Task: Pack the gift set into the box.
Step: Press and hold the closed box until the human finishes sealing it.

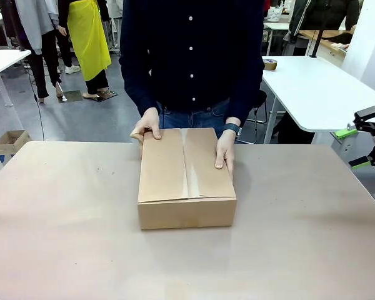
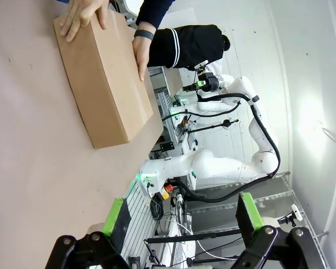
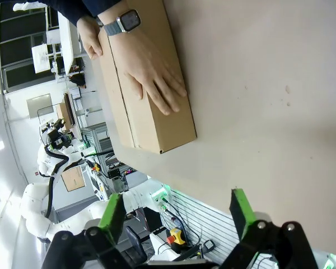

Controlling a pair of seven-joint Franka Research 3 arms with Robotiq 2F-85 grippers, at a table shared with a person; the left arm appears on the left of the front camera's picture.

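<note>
Grippers: our left gripper (image 2: 182,200) and right gripper (image 3: 176,197) hang spread wide, holding nothing.
Box: the box (image 1: 184,181) sits mid-way across the table (image 1: 62,250), flaps shut, with the right gripper at its 3 o'clock.
Hands: the person's hands (image 1: 225,150) press its top from 12 o'clock.
Risk: we judge that reaching in could strike those hands, and the shut flaps block packing.
Writing: none we can read.

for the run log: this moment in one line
box closed | person's hands on top | left gripper open | right gripper open
</note>
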